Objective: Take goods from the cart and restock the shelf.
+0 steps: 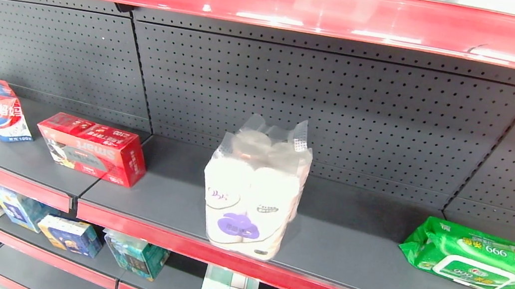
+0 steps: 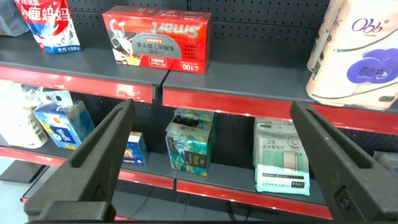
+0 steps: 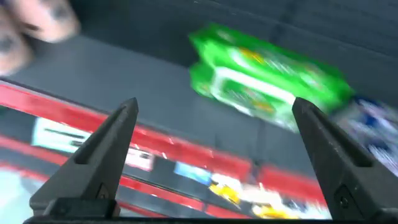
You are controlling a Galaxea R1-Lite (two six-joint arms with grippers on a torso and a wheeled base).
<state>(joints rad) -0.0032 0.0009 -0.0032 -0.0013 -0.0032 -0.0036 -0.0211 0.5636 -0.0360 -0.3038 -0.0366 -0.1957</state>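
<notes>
My left gripper [image 2: 212,104] is spread wide, its 2 fingers holding nothing. Straight ahead of it, past the gap, a teal box [image 2: 189,140] stands on a lower board. A white and green packet [image 2: 281,155] stands just beside the box, toward the gripper's right finger. Above and beyond this gripper, the red box [image 2: 157,34] lies on the grey shelf [image 1: 350,238]. The toilet roll pack [image 1: 253,189] stands upright near the front edge of the same board, off to the gripper's right and apart from the red box.

My right gripper [image 3: 214,101] is also spread and empty. The green wipes pack [image 3: 267,78] lies flat on the shelf just beyond its fingertips, ahead of the gap. The toilet roll pack stands well off to this gripper's left, well apart from the wipes.
</notes>
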